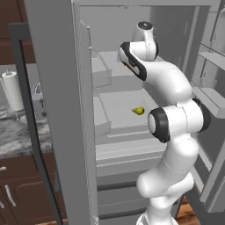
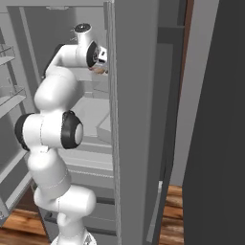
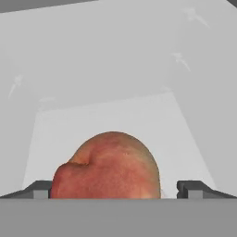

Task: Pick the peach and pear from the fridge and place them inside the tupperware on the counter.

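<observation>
Nothing placed yet, 0 of 2 fruits moved. Two-finger gripper (image 3: 118, 189) wide open, straddling the round reddish-orange peach (image 3: 109, 166) at bottom centre of the hand view, not closed on it. Left base view adds the small yellow-green pear (image 1: 139, 110) mid-frame on a light-grey fridge (image 1: 61, 110) shelf. Grasp, transfer both fruits remain.

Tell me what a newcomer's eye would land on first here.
The peach looms large in the hand view, sitting between the open gripper's fingertips on a fridge shelf. In the left base view, the white arm reaches into the fridge, and the small pear lies on a lower shelf beside it.
</observation>
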Available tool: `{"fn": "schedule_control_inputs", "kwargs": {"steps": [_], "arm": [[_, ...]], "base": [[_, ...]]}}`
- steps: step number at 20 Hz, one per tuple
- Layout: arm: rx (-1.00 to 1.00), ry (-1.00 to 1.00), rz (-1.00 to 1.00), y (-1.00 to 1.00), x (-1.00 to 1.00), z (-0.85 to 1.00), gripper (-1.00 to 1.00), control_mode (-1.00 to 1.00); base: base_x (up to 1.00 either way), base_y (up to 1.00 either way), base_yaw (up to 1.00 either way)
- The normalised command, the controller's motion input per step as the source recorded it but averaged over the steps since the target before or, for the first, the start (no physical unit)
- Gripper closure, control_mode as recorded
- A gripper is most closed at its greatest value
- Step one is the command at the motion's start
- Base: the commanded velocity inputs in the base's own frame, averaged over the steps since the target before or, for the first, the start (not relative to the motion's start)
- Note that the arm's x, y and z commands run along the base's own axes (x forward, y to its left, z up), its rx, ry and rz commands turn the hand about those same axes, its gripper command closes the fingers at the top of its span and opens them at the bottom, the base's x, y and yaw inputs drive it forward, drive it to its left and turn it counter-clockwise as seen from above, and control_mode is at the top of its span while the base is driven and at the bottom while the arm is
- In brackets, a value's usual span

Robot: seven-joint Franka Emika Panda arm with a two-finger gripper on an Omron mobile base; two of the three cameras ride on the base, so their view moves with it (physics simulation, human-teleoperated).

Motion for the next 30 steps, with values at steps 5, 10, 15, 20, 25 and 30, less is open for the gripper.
{"fn": "schedule_control_inputs", "kwargs": {"steps": [5, 10, 15, 20, 25, 30], "arm": [[-0.04, -0.03, -0.04, 0.00, 0.06, -0.29, 1.00, -1.00], [-0.01, -0.09, -0.01, 0.00, 0.25, -0.12, 1.00, -1.00], [0.00, 0.00, 0.00, 0.00, -0.09, -0.03, 1.00, -1.00], [0.00, -0.07, 0.00, -0.01, -1.00, 0.06, 1.00, -1.00], [0.00, -0.23, 0.01, -0.05, -1.00, 0.16, 1.00, -1.00], [0.00, -0.24, 0.01, -0.03, -1.00, 0.07, 1.00, -1.00]], "base": [[0.00, 0.00, 0.00], [0.00, 0.00, 0.00], [0.00, 0.00, 0.00], [0.00, 0.00, 0.00], [0.00, 0.00, 0.00], [0.00, 0.00, 0.00]]}}
